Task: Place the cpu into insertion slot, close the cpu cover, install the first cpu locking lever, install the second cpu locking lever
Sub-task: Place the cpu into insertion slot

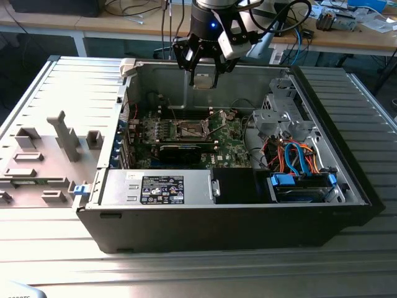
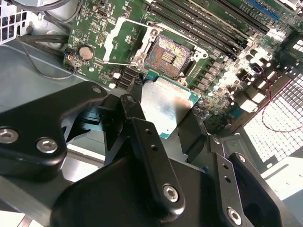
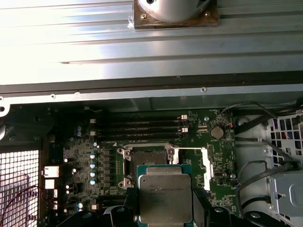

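My gripper (image 1: 205, 73) hangs above the open computer case, shut on the cpu (image 1: 205, 80), a thin silver-topped square chip. In both wrist views the cpu (image 2: 165, 106) (image 3: 164, 198) sits between black fingers (image 2: 134, 111), held just short of the insertion slot (image 2: 168, 56) (image 3: 147, 160). The slot (image 1: 190, 129) is a dark square recess on the green board, bare inside. The cpu cover (image 2: 111, 41) (image 3: 206, 165), a silver frame, is swung open beside the slot.
The case walls (image 1: 248, 77) surround the board. A long black card (image 1: 180, 149) lies in front of the socket, memory slots (image 3: 137, 127) behind it. A drive cage with blue and orange cables (image 1: 298, 158) is at the exterior view's right, grey fixtures (image 1: 62, 136) at its left.
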Robot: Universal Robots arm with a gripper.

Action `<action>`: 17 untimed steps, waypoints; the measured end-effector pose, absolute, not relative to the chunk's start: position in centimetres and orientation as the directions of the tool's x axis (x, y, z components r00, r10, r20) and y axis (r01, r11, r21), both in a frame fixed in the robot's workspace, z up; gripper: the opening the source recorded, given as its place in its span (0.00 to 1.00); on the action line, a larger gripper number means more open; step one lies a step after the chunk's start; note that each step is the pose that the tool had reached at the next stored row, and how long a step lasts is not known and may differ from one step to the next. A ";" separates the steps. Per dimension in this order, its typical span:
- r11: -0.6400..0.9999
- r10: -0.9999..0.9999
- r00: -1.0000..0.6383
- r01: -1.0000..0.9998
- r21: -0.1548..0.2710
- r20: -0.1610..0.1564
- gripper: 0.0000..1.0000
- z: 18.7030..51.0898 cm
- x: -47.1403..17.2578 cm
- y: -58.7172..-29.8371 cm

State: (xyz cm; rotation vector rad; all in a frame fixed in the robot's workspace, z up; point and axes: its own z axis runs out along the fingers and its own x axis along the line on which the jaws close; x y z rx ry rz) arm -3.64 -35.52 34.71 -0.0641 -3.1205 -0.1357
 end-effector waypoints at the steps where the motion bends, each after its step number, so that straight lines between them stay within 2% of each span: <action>1: 0.995 0.041 -0.999 0.042 0.086 0.019 0.54 34.7 -3.6 -35.5; 17: 0.995 0.055 -0.998 0.057 0.086 0.019 0.54 34.7 -3.6 -35.5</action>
